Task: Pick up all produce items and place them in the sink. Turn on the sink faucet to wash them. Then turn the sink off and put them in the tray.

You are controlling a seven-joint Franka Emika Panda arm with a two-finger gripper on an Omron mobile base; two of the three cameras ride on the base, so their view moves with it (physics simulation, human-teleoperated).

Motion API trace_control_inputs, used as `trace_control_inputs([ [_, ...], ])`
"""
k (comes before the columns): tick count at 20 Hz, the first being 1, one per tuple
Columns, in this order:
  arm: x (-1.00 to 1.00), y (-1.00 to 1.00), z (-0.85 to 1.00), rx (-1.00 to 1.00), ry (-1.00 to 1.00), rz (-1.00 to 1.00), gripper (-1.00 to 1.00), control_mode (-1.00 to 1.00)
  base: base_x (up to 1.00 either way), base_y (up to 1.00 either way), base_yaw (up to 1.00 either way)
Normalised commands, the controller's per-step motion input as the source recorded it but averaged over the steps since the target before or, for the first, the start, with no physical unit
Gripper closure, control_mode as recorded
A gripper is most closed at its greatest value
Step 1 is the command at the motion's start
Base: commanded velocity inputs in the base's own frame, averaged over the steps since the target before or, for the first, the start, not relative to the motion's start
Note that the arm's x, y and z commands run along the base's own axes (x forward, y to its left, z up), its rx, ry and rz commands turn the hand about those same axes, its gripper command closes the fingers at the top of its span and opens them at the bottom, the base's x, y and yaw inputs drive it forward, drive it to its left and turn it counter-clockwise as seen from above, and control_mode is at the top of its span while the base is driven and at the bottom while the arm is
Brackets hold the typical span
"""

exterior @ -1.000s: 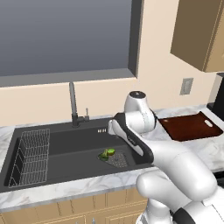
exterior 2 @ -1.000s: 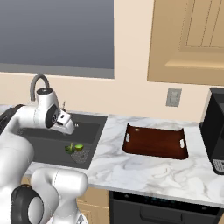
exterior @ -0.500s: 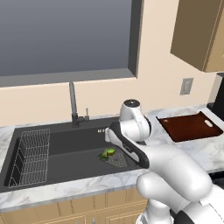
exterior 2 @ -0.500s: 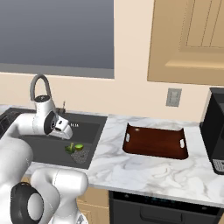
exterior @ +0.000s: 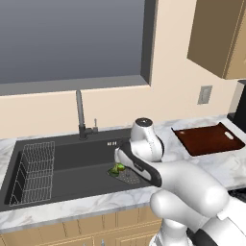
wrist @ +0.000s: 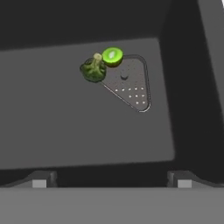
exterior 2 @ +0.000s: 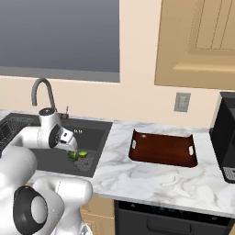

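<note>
The arm has swung lower over the sink [exterior: 67, 166], nearer the broccoli [wrist: 92, 69] and lime-green fruit [wrist: 112, 56].

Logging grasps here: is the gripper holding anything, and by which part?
Nothing. The gripper is open above the sink; broccoli and lime lie untouched.

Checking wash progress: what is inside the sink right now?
In the sink: a broccoli floret touching a lime-green fruit at the mesh drain, plus a wire rack. The arm covers part of the basin.

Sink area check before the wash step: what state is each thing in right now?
Broccoli: lying in the sink, at the drain's edge.
Lime-green fruit: in the sink, beside the broccoli.
Faucet: no water visible.
Tray: nothing on it, on the counter.
Pincer: open, above the sink floor, holding nothing.
</note>
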Motion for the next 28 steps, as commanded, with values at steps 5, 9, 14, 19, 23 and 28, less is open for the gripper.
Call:
trace_control_inputs([
  [5,0.15,0.08,-0.33,0.0,0.0,0.03,-1.0,-1.0,0.0,0.0,0.0],
  [9,0.2,0.13,-0.28,0.0,0.0,0.02,-1.0,-1.0,0.0,0.0,0.0],
  [14,0.21,0.13,-0.21,0.0,0.0,0.0,-1.0,-1.0,0.0,0.0,0.0],
  [19,0.17,0.09,-0.12,0.0,0.0,0.0,-1.0,-1.0,0.0,0.0,0.0],
  [23,0.13,0.04,-0.1,0.0,0.0,0.0,-1.0,-1.0,0.0,0.0,0.0],
  [28,0.14,0.04,-0.13,0.0,0.0,0.0,-1.0,-1.0,0.0,0.0,0.0],
])
